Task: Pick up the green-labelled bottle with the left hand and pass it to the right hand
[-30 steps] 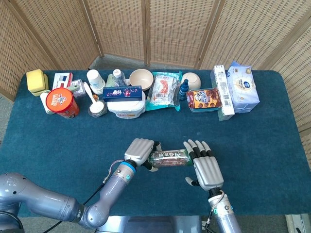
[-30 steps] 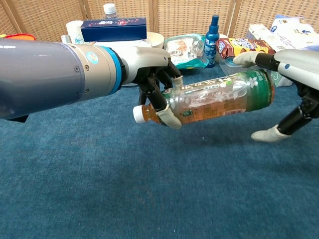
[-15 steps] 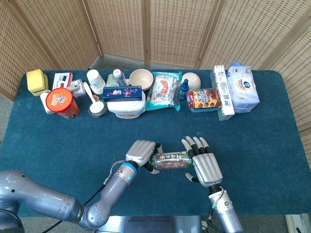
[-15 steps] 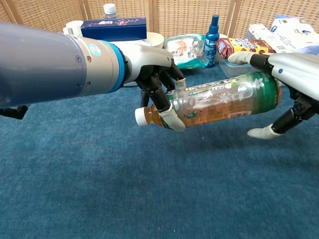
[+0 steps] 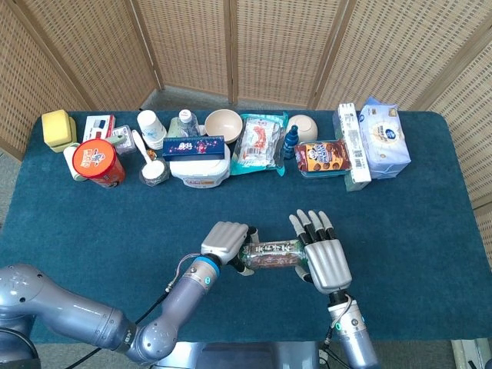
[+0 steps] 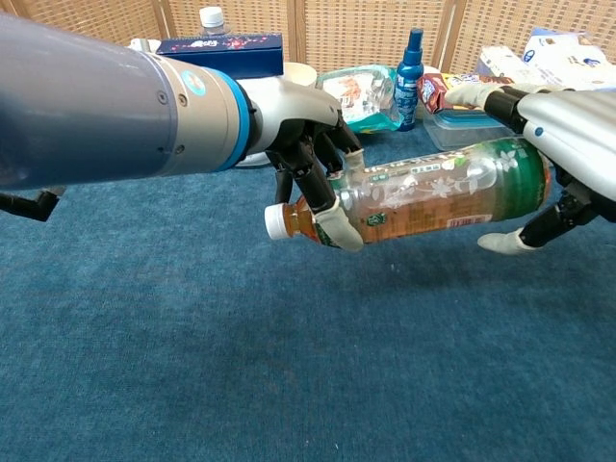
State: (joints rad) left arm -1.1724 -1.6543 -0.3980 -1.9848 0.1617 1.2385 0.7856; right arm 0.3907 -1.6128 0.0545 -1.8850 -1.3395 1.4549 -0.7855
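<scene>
The green-labelled bottle [image 6: 433, 188] [image 5: 273, 253] lies level in mid-air above the blue table, white cap pointing left. My left hand [image 6: 303, 135] [image 5: 225, 241] grips its neck end, fingers wrapped around it just behind the cap. My right hand [image 6: 558, 135] [image 5: 327, 257] is at the bottle's base end with fingers spread straight over the top and the thumb below; it touches the base but the fingers are not wrapped around it.
A row of goods lines the table's far side: a red tub [image 5: 98, 163], paper cups [image 5: 151, 127], a blue box [image 5: 194, 147], bowls [image 5: 223, 123], a blue spray bottle [image 6: 410, 65], cookies [image 5: 323, 156] and tissue packs [image 5: 384, 138].
The left hand and the bottle have drifted slightly right in the chest view, and the right hand slightly up. The right hand has moved closer over the bottle's base, thumb tucking nearer beneath it.
</scene>
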